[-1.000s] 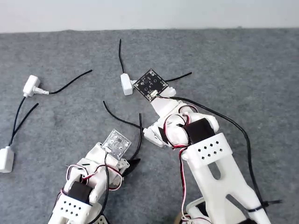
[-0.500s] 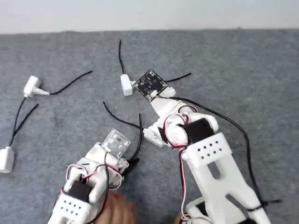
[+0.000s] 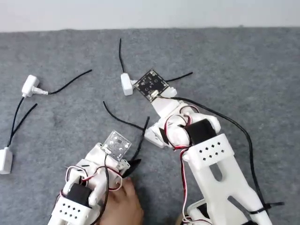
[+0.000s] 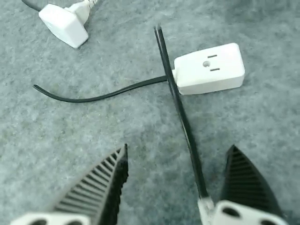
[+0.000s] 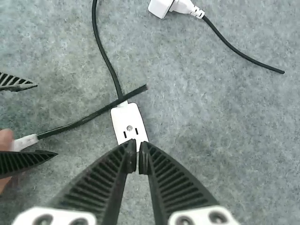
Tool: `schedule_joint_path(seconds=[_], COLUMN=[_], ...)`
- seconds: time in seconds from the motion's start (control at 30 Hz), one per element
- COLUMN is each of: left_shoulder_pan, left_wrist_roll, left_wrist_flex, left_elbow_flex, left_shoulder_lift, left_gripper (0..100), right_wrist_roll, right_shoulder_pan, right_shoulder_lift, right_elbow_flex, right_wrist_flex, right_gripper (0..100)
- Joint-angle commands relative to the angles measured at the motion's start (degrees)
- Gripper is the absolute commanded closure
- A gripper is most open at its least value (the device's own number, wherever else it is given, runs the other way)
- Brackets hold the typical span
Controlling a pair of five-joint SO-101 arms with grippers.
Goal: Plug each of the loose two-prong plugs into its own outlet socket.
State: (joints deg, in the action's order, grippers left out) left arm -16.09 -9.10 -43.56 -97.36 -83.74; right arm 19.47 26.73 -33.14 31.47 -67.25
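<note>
A white two-slot outlet socket (image 5: 129,123) lies on the grey carpet just in front of my right gripper (image 5: 137,143), whose fingers are shut with nothing between them. The same socket (image 4: 208,68) lies ahead of my open left gripper (image 4: 178,149). A small white plug end (image 4: 205,207) on a short black cable (image 4: 180,108) sits close beside one left finger. A person's hand (image 3: 123,206) holds that plug end (image 5: 22,142) next to the left gripper (image 3: 131,165). Another white plug (image 3: 30,86) lies at the far left.
A second white socket (image 3: 5,160) lies at the left edge, its black cable running up toward the far-left plug. A loose curved black cable (image 3: 122,119) crosses between the arms. The right arm (image 3: 201,136) stands over the middle. The pale wall (image 3: 150,14) bounds the far side.
A person's hand has come in from the front edge beside the left arm. The short black cable's free end has swung to the right. Both arms have stayed still.
</note>
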Motion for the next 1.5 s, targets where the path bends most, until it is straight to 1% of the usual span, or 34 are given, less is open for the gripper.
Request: schedule_joint_path(seconds=[0.0,0.13,0.2,0.37,0.43,0.5,0.63,0.77,0.87,1.03,1.3,1.47], left_shoulder_pan=[0.5,0.5,0.5,0.5,0.5,0.5,0.5,0.5,0.5,0.5,0.5,0.5], left_wrist_roll=[-0.4,-0.4,-0.4,-0.4,-0.4,-0.4,-0.4,-0.4,-0.4,-0.4,-0.4,-0.4], left_wrist_flex=[0.0,0.0,0.0,0.0,0.0,0.0,0.0,0.0,0.0,0.0,0.0,0.0], left_elbow_flex=[0.6,0.6,0.6,0.6,0.6,0.6,0.6,0.6,0.6,0.6,0.6,0.6], left_shoulder_lift=[0.2,0.2,0.2,0.2,0.2,0.2,0.2,0.2,0.2,0.2,0.2,0.2], left_gripper=[68,68,68,68,68,68,68,68,68,68,68,68], right_wrist_roll=[-0.5,-0.5,-0.6,-0.6,-0.6,-1.5,-1.9,-1.7,-1.5,1.8,1.9,1.9], right_shoulder_pan=[-0.3,-0.2,-0.2,-0.2,0.0,1.4,5.5,8.8,9.0,9.3,9.3,9.3], right_shoulder_lift=[-1.6,-1.6,-1.6,-1.6,-1.7,-1.7,-1.6,-1.6,-1.6,-1.6,-1.3,-1.2], right_elbow_flex=[-0.8,-0.8,-0.8,-0.9,-1.6,-4.0,-13.3,-20.4,-22.2,-25.6,-39.5,-40.8], right_wrist_flex=[0.7,0.8,0.7,0.5,0.5,-1.2,-8.5,-14.8,-16.8,-20.3,-27.7,-30.5], right_gripper=[98.8,98.8,97.2,83.6,80.9,81.2,83.9,83.9,83.9,83.9,83.9,84.1])
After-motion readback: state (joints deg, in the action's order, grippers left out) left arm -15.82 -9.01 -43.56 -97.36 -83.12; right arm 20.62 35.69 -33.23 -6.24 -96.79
